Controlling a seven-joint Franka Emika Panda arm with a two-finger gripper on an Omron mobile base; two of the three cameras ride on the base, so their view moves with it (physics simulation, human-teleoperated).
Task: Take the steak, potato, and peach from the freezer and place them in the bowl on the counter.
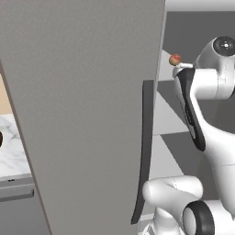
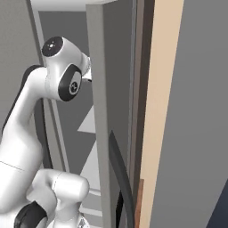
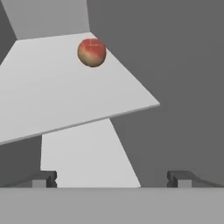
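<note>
1. Peach (image 1: 174, 59) in the left base view: a small red-orange ball on a pale upper shelf (image 1: 166, 62) inside the freezer, seen past the edge of the wide grey freezer door (image 1: 87, 114), which stands open and takes up most of this view. The door's dark vertical handle (image 1: 144, 151) runs down its right side. At far left a strip of the white marble counter (image 1: 11, 147) shows, with a sliver of a dark round thing at the picture's edge that is too cut off to identify. The white arm (image 1: 202, 87) reaches in toward the shelves, its upper part just beside the peach as seen from here.

2. Right base view: this side shows the door (image 2: 99, 111) edge-on, as a narrow grey band, with the handle (image 2: 119, 178) curving down below. The arm (image 2: 58, 75) bends into the freezer interior, where pale shelves (image 2: 91, 158) are stacked. A tan panel (image 2: 162, 98) stands to the right.

3. Hand view: the peach (image 3: 92, 52) sits near the far corner of the upper shelf (image 3: 57, 92), by the grey inner wall (image 3: 175, 57). A lower shelf (image 3: 83, 153) shows beneath. The gripper (image 3: 113, 178) has its two dark fingertips (image 3: 46, 178) spread wide apart, grasping nothing and well short of the peach.
</note>
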